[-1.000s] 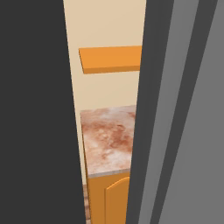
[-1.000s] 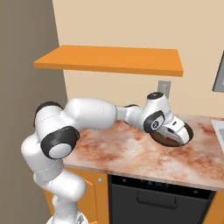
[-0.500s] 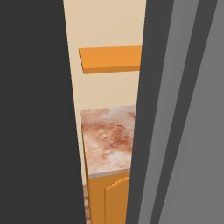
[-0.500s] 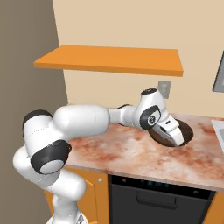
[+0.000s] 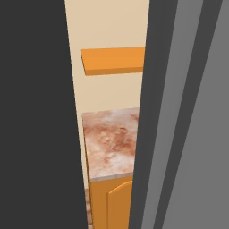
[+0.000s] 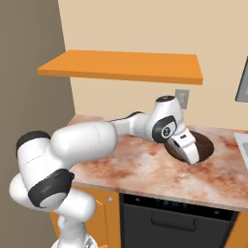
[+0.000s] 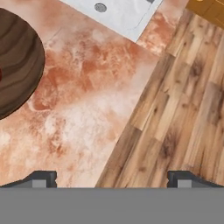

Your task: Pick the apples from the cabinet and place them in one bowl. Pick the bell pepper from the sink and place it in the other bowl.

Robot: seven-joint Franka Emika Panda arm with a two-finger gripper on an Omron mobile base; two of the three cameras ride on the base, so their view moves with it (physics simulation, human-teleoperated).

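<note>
Hovering beside the dark wooden bowl (image 7: pixel 17 61), my fingers (image 7: pixel 113 178) stood wide open, empty; I judged swinging toward the sink (image 7: pixel 120 15) carefully best.

The shelf (image 6: pixel 121 66) hangs on the wall above the counter (image 6: pixel 145 169). A bowl (image 7: pixel 17 70) sits on the counter, with the sink (image 7: pixel 118 13) beyond it.
</note>
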